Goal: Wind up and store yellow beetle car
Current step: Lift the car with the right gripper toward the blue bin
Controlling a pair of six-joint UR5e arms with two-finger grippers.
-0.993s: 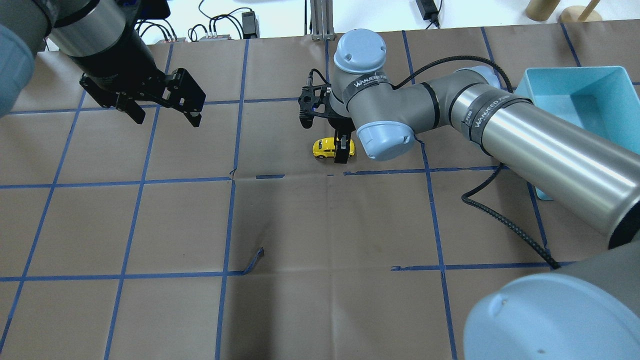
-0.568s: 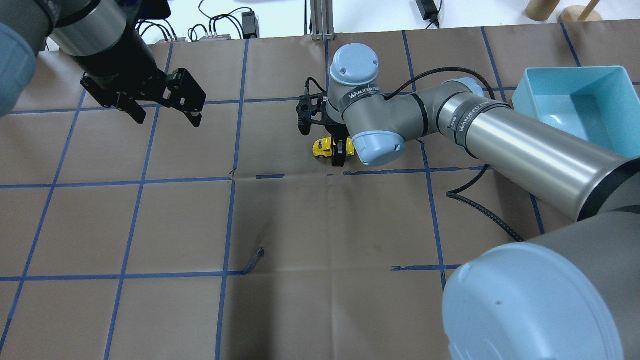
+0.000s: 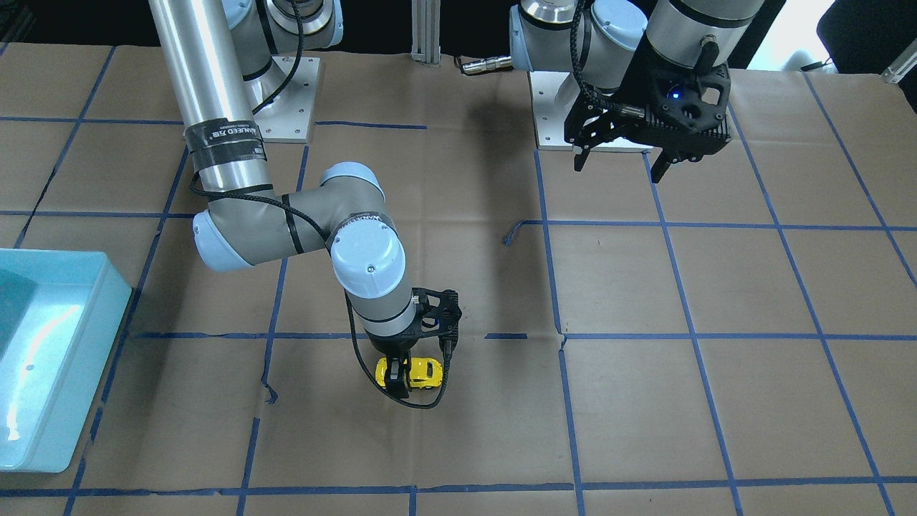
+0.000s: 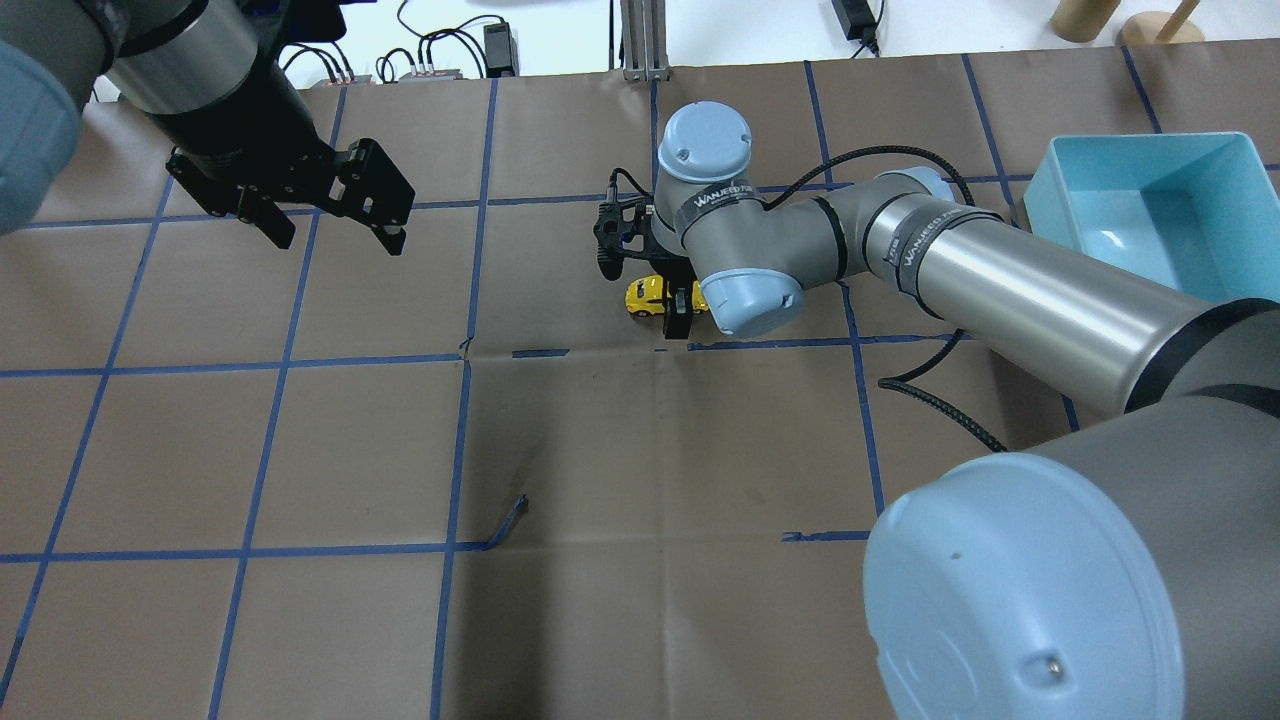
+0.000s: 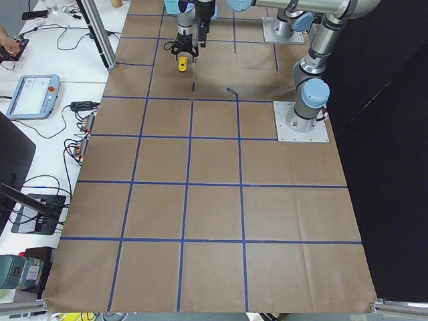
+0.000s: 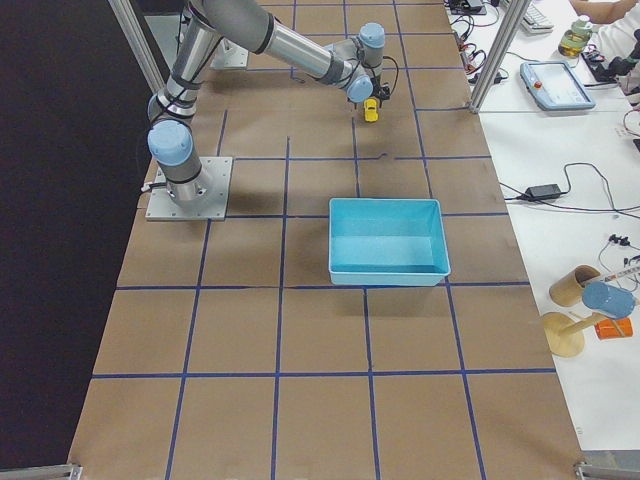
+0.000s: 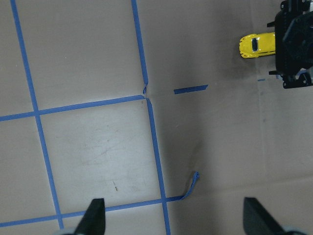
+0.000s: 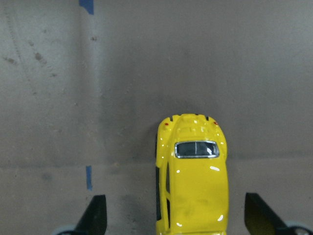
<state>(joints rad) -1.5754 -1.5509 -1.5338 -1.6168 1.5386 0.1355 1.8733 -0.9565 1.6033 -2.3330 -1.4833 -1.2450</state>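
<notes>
The yellow beetle car (image 4: 646,295) stands on the brown paper near the table's middle; it also shows in the front view (image 3: 424,370) and the left wrist view (image 7: 255,45). My right gripper (image 4: 679,299) is down at the car, open, with one finger on each side of its body. The right wrist view shows the car (image 8: 193,181) between the two fingertips (image 8: 97,215) with a gap on both sides. My left gripper (image 4: 335,235) is open and empty, held above the table far to the car's left.
A light-blue bin (image 4: 1140,215) stands at the right side of the table, also seen in the front view (image 3: 43,358). Blue tape lines grid the brown paper. A loose curl of tape (image 4: 510,522) lies nearer the robot.
My right arm has come lower and slightly left, bringing the gripper down around the car. The car and my left gripper have not moved.
</notes>
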